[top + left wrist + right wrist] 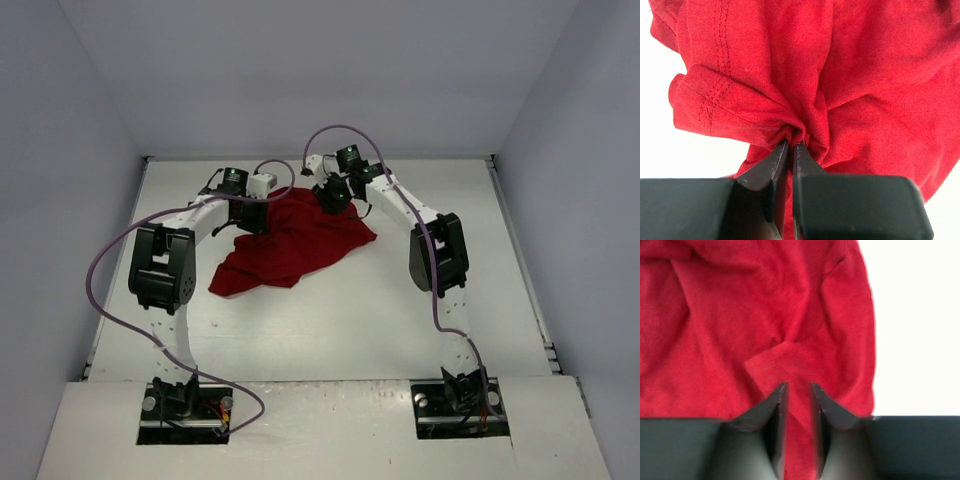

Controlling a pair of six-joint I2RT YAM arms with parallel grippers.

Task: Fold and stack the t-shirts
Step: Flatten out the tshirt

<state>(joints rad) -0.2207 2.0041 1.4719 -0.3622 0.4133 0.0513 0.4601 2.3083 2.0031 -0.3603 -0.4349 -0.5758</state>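
Step judged: grabbing the crumpled shirt to spread it flat, with no fold made yet. Both arms reached from the near table edge, elbows raised, wrists dipped far-centre onto the bunched dark red t-shirt. Left gripper was clenched on gathered hem cloth, far-left. Right gripper, far-right, had narrow jaws over cloth; couldn't tell if pinched. Next: secure right grip, lift, pull apart.
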